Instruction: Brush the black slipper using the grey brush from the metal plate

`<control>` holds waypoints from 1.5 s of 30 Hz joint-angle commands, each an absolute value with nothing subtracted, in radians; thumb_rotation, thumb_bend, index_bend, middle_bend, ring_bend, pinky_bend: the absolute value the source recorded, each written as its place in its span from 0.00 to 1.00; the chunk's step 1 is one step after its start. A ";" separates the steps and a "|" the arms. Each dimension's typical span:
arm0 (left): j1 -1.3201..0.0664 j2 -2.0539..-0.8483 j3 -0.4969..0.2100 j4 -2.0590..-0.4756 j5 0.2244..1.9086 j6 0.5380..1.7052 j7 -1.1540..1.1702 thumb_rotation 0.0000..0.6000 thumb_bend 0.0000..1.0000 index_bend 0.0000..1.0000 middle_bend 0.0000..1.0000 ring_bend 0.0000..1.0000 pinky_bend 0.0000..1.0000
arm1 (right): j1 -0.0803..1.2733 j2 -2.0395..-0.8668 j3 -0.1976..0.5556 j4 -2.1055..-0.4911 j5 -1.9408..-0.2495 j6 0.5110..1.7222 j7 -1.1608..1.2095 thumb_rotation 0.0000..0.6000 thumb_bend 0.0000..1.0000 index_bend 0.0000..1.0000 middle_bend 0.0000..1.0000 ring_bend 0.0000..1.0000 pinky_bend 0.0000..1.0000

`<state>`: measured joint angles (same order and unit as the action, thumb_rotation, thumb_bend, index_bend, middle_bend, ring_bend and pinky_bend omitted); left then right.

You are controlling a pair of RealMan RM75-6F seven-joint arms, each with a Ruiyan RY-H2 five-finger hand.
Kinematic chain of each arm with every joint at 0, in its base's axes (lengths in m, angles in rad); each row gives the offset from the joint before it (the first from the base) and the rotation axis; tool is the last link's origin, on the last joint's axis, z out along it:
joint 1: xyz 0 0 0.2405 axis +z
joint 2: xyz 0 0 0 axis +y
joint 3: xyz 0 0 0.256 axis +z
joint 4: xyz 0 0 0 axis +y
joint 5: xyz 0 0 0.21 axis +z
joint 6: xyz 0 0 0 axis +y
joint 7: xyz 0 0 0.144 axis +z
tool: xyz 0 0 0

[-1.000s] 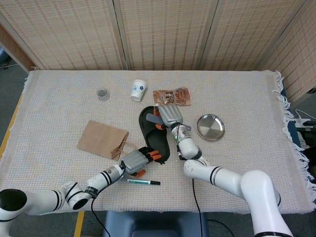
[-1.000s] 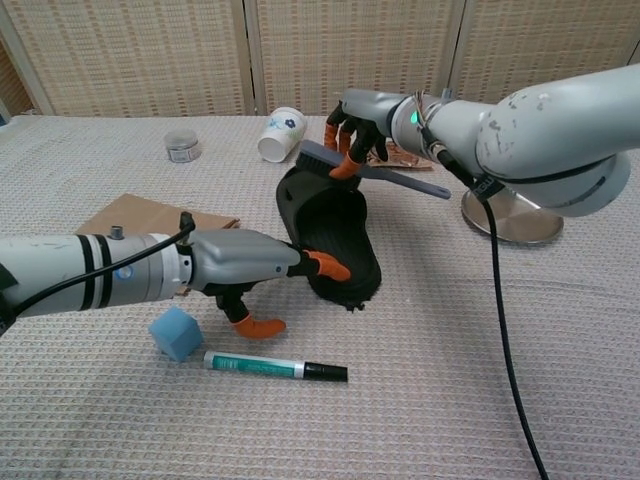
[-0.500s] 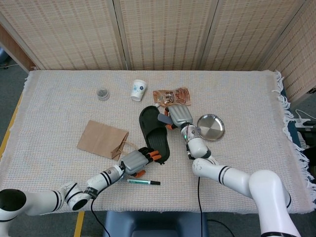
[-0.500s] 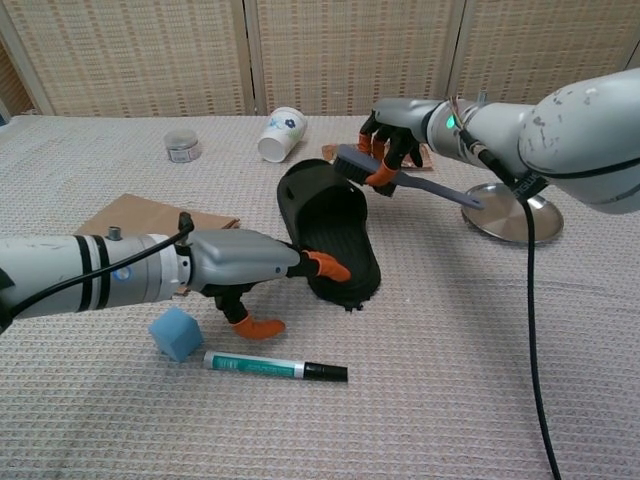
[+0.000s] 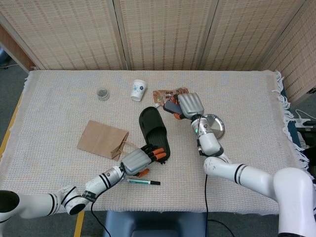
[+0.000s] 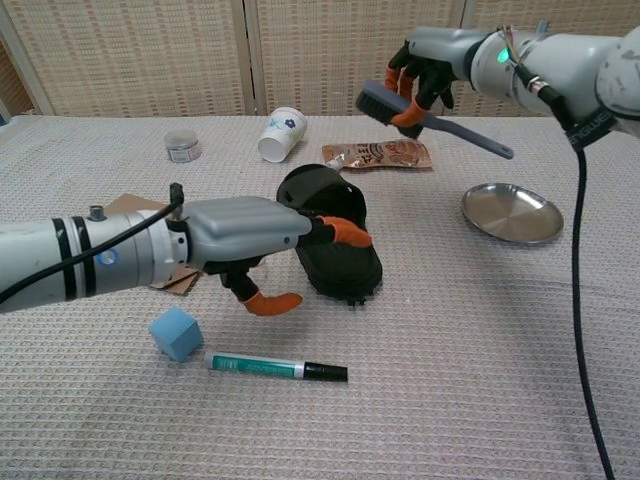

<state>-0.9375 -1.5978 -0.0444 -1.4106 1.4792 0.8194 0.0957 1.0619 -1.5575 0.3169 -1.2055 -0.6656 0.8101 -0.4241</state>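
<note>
The black slipper [image 5: 152, 126] [image 6: 332, 240] lies mid-table, its near end flat on the table. My left hand [image 5: 138, 160] [image 6: 252, 234] is just above that near end, orange fingertips spread. My right hand [image 5: 190, 104] [image 6: 428, 62] holds the grey brush [image 6: 384, 100] [image 5: 171, 106] in the air, above and to the right of the slipper and apart from it. The brush's handle points right and downward. The metal plate [image 6: 512, 212] [image 5: 217, 126] sits bare to the right, partly behind my right forearm in the head view.
A snack packet [image 6: 378, 154] and a paper cup [image 6: 280, 133] lie behind the slipper, with a small jar [image 6: 181, 146] further left. A brown paper bag [image 5: 102, 139] is on the left. A blue cube [image 6: 176, 332] and a marker [image 6: 275, 367] lie near the front edge.
My right hand has lifted the brush off the slipper's far end, up and to the right. My left hand has risen, leaving the slipper lying on the table.
</note>
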 commanded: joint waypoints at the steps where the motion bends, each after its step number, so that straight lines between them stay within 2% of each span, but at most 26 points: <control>1: -0.902 -1.544 -0.052 -1.468 1.489 0.888 0.152 1.00 0.49 0.00 0.00 0.00 0.08 | 1.008 -1.475 0.256 -1.260 -0.707 0.842 -0.463 1.00 0.37 0.85 0.62 0.51 0.66; 8: -0.741 -1.452 0.009 -1.522 1.481 1.080 0.207 1.00 0.49 0.00 0.00 0.00 0.08 | 0.897 -1.379 0.133 -1.271 -0.834 0.902 -0.480 1.00 0.37 0.86 0.63 0.53 0.66; 14: -0.586 -1.438 0.032 -1.441 1.447 1.246 0.123 1.00 0.49 0.00 0.00 0.00 0.04 | 0.797 -1.449 0.074 -1.115 -0.928 0.904 -0.348 1.00 0.37 0.86 0.63 0.53 0.66; 22: -0.463 -1.410 0.038 -1.297 1.379 1.275 -0.064 1.00 0.49 0.00 0.00 0.00 0.04 | 0.768 -1.603 0.059 -0.862 -0.998 0.801 -0.245 1.00 0.37 0.86 0.63 0.53 0.66; 28: -0.426 -1.420 0.029 -1.219 1.396 1.289 -0.155 1.00 0.49 0.00 0.00 0.00 0.04 | 0.770 -1.681 0.069 -0.763 -1.045 0.761 -0.208 1.00 0.37 0.86 0.63 0.53 0.66; 36: -0.421 -1.422 0.013 -1.203 1.424 1.279 -0.176 1.00 0.49 0.00 0.00 0.00 0.04 | 0.769 -1.707 0.097 -0.739 -1.091 0.753 -0.175 1.00 0.37 0.81 0.63 0.53 0.66; 45: -0.415 -1.413 0.004 -1.223 1.442 1.258 -0.198 1.00 0.49 0.00 0.00 0.00 0.04 | 0.786 -1.674 0.153 -0.806 -1.092 0.746 -0.186 1.00 0.37 0.79 0.63 0.53 0.66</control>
